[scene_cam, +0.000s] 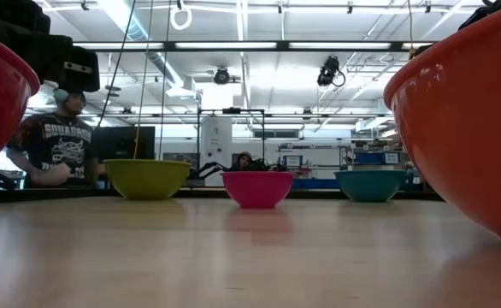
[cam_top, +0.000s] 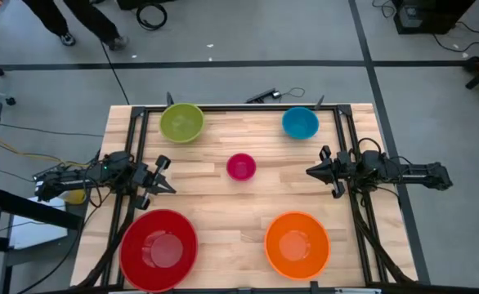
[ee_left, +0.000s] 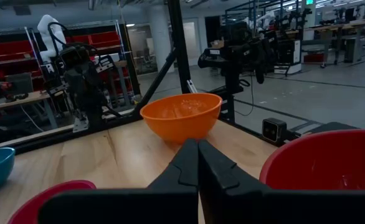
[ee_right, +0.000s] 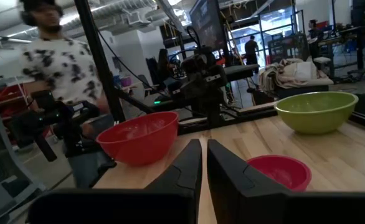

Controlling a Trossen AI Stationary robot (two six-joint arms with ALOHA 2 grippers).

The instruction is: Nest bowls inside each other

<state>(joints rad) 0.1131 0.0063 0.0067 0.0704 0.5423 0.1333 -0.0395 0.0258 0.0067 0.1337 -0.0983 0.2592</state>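
Note:
Five bowls stand apart, each on its base on the wooden table (cam_top: 223,212): lime green (cam_top: 181,122) far left, blue (cam_top: 300,122) far right, small magenta (cam_top: 241,167) in the middle, red (cam_top: 158,249) near left, orange (cam_top: 297,243) near right. My left gripper (cam_top: 172,189) waits at the left edge, shut, pointing level toward the orange bowl (ee_left: 181,115). My right gripper (cam_top: 310,171) waits at the right edge, fingers together with nothing between them, pointing level past the magenta bowl (ee_right: 279,171).
A black frame (cam_top: 239,107) runs along the table's far edge and sides. A person (scene_cam: 58,145) stands beyond the far left corner. Bare wood lies between the bowls around the table's middle.

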